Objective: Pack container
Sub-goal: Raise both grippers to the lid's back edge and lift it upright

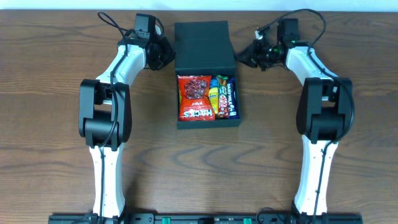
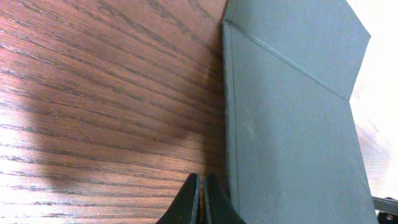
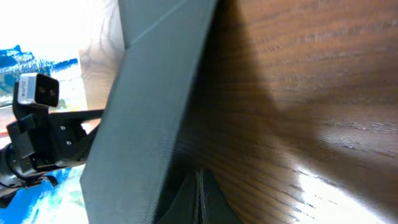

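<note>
At table [image 1: 50,74] centre, container [image 1: 208,123] lies open, snacks [image 1: 205,98] inside. Left end effector [image 1: 168,57] and right end effector [image 1: 244,57], both pressed together, empty, flank raised lid [image 1: 202,40], likely to close it.

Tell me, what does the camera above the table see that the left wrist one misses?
Only overhead: the snacks inside the container, a red packet and a blue bar, plus the right gripper at its other side. Only left wrist: the crease in the lid close up. Both: the shut left gripper beside the container on the wooden table.
</note>
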Tool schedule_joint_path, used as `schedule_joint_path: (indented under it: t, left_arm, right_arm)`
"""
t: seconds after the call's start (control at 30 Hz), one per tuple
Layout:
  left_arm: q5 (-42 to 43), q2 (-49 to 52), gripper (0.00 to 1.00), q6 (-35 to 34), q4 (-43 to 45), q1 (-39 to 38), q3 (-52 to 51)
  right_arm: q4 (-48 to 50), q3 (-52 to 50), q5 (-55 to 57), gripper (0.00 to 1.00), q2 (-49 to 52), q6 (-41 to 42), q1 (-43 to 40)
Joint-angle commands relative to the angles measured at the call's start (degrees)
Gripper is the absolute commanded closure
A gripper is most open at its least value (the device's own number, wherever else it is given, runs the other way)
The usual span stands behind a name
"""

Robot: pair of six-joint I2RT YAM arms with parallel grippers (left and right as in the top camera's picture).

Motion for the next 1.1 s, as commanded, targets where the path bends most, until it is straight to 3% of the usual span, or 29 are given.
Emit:
schedule_joint_path:
  t: [0.0,0.33,0.6,0.73,0.83,1.07]
  left_arm:
    - [-1.0,0.0,0.95,-0.3,-0.2,0.3,1.1]
    - [-0.7,0.0,0.94,0.0,3.8,0.6,1.1]
    - [6.6,0.0,0.94,0.2,10.6,2.3,1.1]
    - [14.9,-0.2,0.94,0.2,19.2,3.7,1.2]
    - [20.5,-1.0,0.94,0.2,23.8,4.5,1.3]
    - [26.4,-5.1,0.94,3.6,24.5,4.9,1.4]
  right_arm:
    - [0.1,0.7,-2.1,0.99,1.5,-0.4,0.9]
    - [12.9,0.7,-14.1,0.99,1.5,-0.4,0.9]
    - [26.4,0.7,-27.7,0.99,1.5,0.1,0.3]
    - [37.7,0.7,-34.6,0.99,1.5,6.7,-0.2]
    - [50.9,0.7,-38.5,0.99,1.5,17.2,-0.6]
    - [73.7,0.7,-38.5,0.98,1.5,37.7,-1.0]
